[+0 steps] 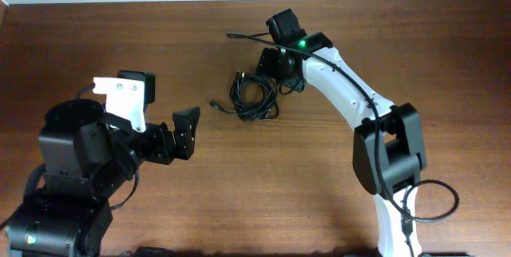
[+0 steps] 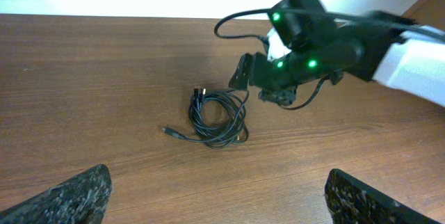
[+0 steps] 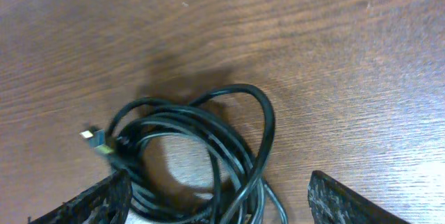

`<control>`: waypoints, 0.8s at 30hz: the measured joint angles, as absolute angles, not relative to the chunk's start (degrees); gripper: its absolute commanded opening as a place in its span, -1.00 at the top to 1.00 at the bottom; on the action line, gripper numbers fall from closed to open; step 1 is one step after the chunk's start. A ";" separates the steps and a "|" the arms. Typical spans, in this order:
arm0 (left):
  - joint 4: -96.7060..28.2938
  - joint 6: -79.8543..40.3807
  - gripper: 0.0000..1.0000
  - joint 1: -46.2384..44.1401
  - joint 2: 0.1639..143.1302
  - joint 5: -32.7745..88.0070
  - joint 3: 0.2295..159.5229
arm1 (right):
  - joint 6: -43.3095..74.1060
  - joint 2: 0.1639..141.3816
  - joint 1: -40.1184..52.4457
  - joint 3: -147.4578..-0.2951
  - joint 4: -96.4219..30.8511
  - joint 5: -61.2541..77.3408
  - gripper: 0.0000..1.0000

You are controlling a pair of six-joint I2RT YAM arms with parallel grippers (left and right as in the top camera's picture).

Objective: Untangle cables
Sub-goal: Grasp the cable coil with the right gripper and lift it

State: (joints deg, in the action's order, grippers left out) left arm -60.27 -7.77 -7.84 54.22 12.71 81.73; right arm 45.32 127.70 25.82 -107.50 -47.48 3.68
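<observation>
1. We're lining up the first grab, I reckon: the tangled coil of thin black cables lies right under the right gripper.
2. Its pincer is spread wide and empty. The left gripper, well away, is wide too.
3. Next we lower and pinch one strand.
4. The coil's roughly round, with no real long axis. The plug tail points away from the right gripper.

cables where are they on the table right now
In the overhead view the cables lie coiled near the middle of the table, under the open right gripper, apart from the left gripper.

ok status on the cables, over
Left fingers open, well back. Right fingers open, down over the cables, nothing gripped. Cables one coiled bundle. Nothing in the way.
</observation>
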 measured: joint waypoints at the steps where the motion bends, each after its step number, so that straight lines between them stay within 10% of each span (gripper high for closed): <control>1: -60.27 -7.77 -0.97 -7.84 54.22 12.71 81.73 | 46.37 128.62 25.82 -107.22 -47.57 3.64 -0.61; 3: -60.27 -7.77 -0.97 -7.86 54.22 12.71 81.73 | 48.25 129.86 25.80 -106.24 -47.77 3.64 -0.37; 5: -60.31 -7.77 -0.97 -7.84 54.22 12.71 81.73 | 50.06 130.78 25.80 -105.36 -47.97 3.66 0.92; 24: -60.47 -7.77 -0.97 -7.84 54.22 12.21 81.73 | 36.53 105.27 25.80 -106.87 -55.11 -5.02 0.92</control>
